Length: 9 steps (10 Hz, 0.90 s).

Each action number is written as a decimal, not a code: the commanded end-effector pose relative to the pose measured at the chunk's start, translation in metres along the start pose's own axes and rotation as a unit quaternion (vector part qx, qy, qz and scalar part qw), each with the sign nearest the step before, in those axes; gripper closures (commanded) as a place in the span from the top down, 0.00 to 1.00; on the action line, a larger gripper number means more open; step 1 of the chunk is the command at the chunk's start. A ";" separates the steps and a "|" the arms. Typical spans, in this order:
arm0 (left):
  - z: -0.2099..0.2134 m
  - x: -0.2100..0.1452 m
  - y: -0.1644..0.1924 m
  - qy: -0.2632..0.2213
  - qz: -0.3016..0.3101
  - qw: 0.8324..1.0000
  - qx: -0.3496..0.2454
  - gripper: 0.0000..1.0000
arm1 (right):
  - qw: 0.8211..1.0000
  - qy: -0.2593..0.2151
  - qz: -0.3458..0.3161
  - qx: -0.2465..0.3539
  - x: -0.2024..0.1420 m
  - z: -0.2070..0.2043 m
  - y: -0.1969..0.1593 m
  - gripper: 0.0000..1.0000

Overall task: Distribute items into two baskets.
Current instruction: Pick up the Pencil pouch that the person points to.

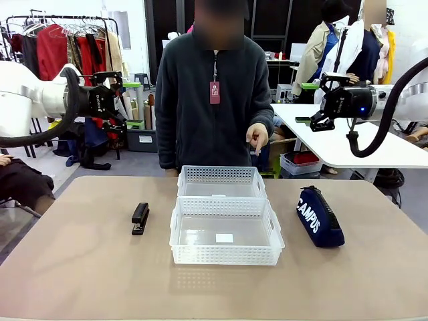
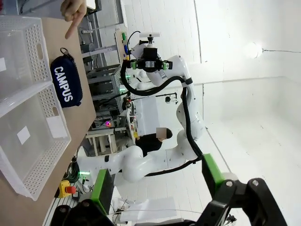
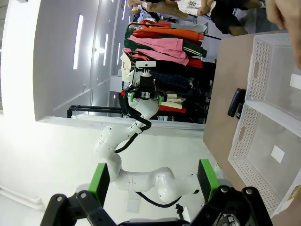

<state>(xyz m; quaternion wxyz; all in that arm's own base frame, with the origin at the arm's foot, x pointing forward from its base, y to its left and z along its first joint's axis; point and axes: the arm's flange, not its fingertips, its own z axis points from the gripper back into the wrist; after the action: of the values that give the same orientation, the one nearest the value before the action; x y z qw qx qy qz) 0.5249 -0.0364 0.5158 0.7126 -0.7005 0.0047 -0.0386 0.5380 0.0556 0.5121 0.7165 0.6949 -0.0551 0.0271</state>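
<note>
Hanging high at the left of the front view, the left gripper (image 1: 126, 103) stands with its jaws spread wide and holds nothing. The black stapler (image 1: 140, 218) lies flat on the table (image 1: 80, 281) well below it. The right gripper (image 1: 309, 104) is raised just as high at the other side, also fully spread and empty, with the navy CAMPUS pouch (image 1: 319, 217) well below it. Between the two grippers, low on the table, the larger basket (image 1: 224, 255) touches the smaller basket (image 1: 221, 175) beyond it. A person's hand (image 1: 257, 138) points down over the smaller one.

From the left wrist, the wide-open green pads (image 2: 103, 190) frame empty air. The pouch lies far ahead of them, just past the baskets.

From the right wrist, that gripper's pads (image 3: 207, 179) are equally wide apart and empty. The stapler lies far ahead of them, just beside the seam where the baskets meet.
</note>
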 end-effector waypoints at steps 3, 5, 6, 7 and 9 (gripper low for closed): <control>0.000 -0.001 0.000 -0.001 0.000 1.000 -0.001 1.00 | 1.000 0.002 0.001 0.001 -0.001 -0.001 0.002 1.00; 0.000 -0.001 0.000 -0.001 0.000 1.000 -0.001 1.00 | 1.000 0.002 0.001 0.001 -0.001 -0.001 0.002 1.00; 0.000 -0.001 0.000 -0.001 0.000 1.000 -0.001 1.00 | 1.000 0.002 0.001 0.001 -0.001 -0.001 0.002 1.00; 0.000 -0.001 0.000 -0.001 0.000 1.000 -0.001 1.00 | 1.000 0.002 0.001 0.001 -0.001 -0.001 0.002 1.00; 0.000 -0.001 0.000 -0.001 0.000 1.000 -0.001 1.00 | 1.000 0.002 0.001 0.001 -0.001 -0.001 0.002 1.00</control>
<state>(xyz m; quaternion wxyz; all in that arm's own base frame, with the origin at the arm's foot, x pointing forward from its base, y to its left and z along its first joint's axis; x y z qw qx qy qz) 0.5249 -0.0364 0.5158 0.7126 -0.7005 0.0047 -0.0386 0.5380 0.0556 0.5121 0.7165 0.6949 -0.0550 0.0271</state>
